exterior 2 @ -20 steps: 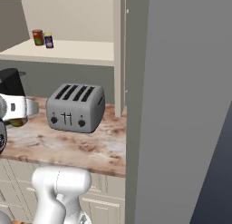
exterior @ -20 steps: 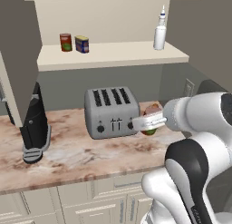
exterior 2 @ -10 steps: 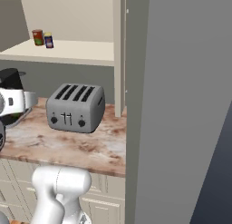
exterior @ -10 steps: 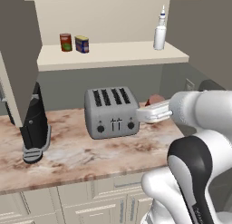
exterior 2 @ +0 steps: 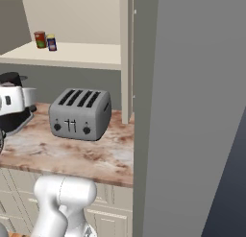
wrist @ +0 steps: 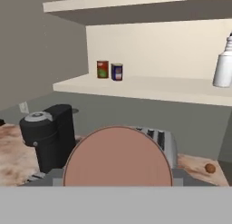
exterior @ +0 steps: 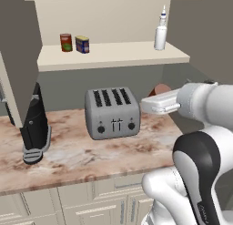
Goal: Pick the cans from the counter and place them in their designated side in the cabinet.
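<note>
My gripper (exterior: 159,94) hovers to the right of the toaster, above the counter (exterior: 82,155), shut on a red-brown can (exterior: 162,89). In the hand view the can's round pinkish-brown end (wrist: 118,157) sits between the fingertips of the gripper (wrist: 117,174) and hides the middle of the counter. Two more cans stand side by side at the left end of the cabinet shelf (exterior: 123,53): a red-brown one with a green label (exterior: 66,42) (exterior 2: 40,40) (wrist: 103,69) and a blue one with a yellow top (exterior: 82,44) (exterior 2: 51,42) (wrist: 117,72).
A grey four-slot toaster (exterior: 112,112) (exterior 2: 80,113) stands mid-counter, a black coffee machine (exterior: 35,128) (wrist: 47,134) to its left. A white squeeze bottle (exterior: 160,33) (wrist: 223,66) stands on the shelf's right end. The open grey-brown door (exterior: 18,42) hangs at left. A small brown ball (wrist: 210,168) lies on the counter.
The hand has risen with the can from beside the toaster's lower right to above toaster height, and turned so the green label no longer shows. The shelf cans have not moved.
</note>
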Available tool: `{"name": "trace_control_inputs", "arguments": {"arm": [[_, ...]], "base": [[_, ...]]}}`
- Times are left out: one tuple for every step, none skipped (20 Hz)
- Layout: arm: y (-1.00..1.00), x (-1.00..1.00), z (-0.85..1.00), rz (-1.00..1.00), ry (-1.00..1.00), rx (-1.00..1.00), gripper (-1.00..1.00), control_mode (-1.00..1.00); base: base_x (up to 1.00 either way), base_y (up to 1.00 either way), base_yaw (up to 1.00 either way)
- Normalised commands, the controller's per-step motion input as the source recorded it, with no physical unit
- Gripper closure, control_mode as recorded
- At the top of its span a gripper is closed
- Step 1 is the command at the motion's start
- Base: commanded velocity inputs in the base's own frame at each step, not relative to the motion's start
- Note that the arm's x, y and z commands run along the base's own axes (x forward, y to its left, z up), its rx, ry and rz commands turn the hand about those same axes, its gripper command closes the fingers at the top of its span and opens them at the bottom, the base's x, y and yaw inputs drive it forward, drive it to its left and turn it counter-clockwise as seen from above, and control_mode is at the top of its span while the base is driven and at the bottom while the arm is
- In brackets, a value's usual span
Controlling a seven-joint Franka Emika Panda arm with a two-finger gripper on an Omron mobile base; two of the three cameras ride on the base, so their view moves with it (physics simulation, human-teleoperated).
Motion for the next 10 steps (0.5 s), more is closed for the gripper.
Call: {"name": "trace_control_inputs", "arguments": {"arm": [[-0.06,-0.04,0.32,0.00,-0.05,0.01,1.00,-1.00],[-0.04,-0.03,0.33,0.00,-0.05,0.01,1.00,-1.00],[-0.04,-0.03,0.34,0.00,-0.05,0.01,1.00,-1.00],[-0.03,0.00,0.31,0.00,-0.05,0.02,1.00,-1.00],[-0.01,-0.02,0.31,0.00,-0.05,0.01,1.00,-1.00],[-0.01,-0.02,0.31,0.00,-0.05,0.01,1.00,-1.00],[0.00,0.00,0.30,0.00,-0.05,0.01,1.00,-1.00],[0.00,0.00,0.32,0.00,-0.05,0.01,1.00,-1.00],[0.00,0.00,0.29,0.00,-0.05,0.01,1.00,-1.00],[0.00,0.00,0.29,0.00,-0.05,0.01,1.00,-1.00]], "base": [[0.00,0.00,0.00],[0.00,0.00,0.00],[0.00,0.00,0.00],[0.00,0.00,0.00],[0.00,0.00,0.00],[0.00,0.00,0.00],[0.00,0.00,0.00],[0.00,0.00,0.00],[0.00,0.00,0.00],[0.00,0.00,0.00]]}}
